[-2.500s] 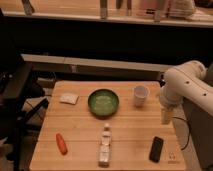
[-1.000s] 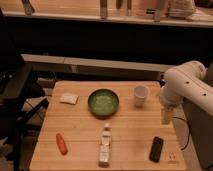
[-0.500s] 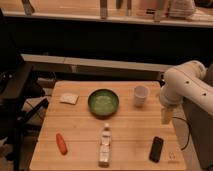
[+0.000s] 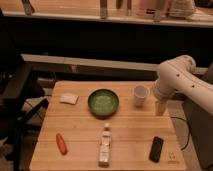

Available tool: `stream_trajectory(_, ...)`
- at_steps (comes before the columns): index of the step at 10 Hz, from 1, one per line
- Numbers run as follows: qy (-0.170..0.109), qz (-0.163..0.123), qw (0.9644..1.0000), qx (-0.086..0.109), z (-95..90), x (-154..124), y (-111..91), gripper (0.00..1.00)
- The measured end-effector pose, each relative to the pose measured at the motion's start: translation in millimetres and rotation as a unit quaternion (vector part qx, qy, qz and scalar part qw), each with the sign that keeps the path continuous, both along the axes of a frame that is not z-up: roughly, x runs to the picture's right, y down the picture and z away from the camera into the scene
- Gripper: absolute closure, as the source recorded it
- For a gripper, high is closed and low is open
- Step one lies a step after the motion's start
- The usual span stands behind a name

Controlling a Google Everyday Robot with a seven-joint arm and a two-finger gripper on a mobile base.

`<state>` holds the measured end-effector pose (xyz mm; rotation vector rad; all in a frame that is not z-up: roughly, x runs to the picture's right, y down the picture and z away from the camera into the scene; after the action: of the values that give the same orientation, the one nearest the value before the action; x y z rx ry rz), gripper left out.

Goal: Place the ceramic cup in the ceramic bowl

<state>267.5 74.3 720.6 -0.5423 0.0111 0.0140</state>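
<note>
The white ceramic cup (image 4: 140, 95) stands upright on the wooden table (image 4: 85, 130), at the back right. The green ceramic bowl (image 4: 103, 102) with a dark rim sits to its left, at the table's back middle, apart from the cup. My gripper (image 4: 160, 107) hangs below the white arm at the table's right edge, just right of the cup and a little nearer than it. It holds nothing that I can see.
A flat white packet (image 4: 69, 98) lies at the back left. An orange carrot-like object (image 4: 61, 143) lies at the front left. A pale labelled bottle (image 4: 104, 145) lies at the front middle. A black rectangular object (image 4: 156, 149) lies at the front right.
</note>
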Motion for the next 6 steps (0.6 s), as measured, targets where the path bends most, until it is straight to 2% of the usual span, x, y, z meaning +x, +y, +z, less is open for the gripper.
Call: stream_trajectory(6, -0.018, -0.004, 0.9998, 0.005, 26.3, -7.6, -7.2, 0.20)
